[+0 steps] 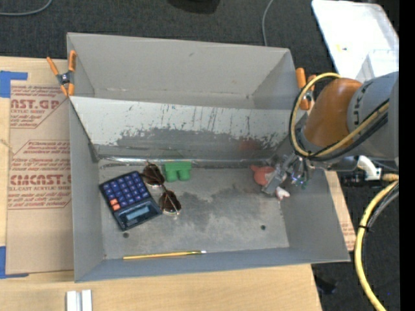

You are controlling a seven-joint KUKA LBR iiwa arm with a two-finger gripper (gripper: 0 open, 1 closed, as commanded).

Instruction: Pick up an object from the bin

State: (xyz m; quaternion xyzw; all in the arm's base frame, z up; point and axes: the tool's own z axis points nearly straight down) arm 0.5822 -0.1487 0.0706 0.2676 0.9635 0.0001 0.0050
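Claw (281, 184) hangs just beside a small, perhaps rounded, pinkish-red lump (260, 173).

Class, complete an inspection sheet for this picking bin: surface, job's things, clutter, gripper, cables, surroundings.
Surface: grey metal bin, floor scuffed.
Job's things: blue calculator at left, sunglasses beside it, green block by the back wall, yellow pencil along the front wall, small pink thing at right.
Clutter: nothing seen.
Gripper: the gripper is low at the bin's right, beside the small pink thing.
Cables: yellow cables loop round the arm's orange cover.
Surroundings: white sheets on a dark surface beyond the bin's right rear corner.
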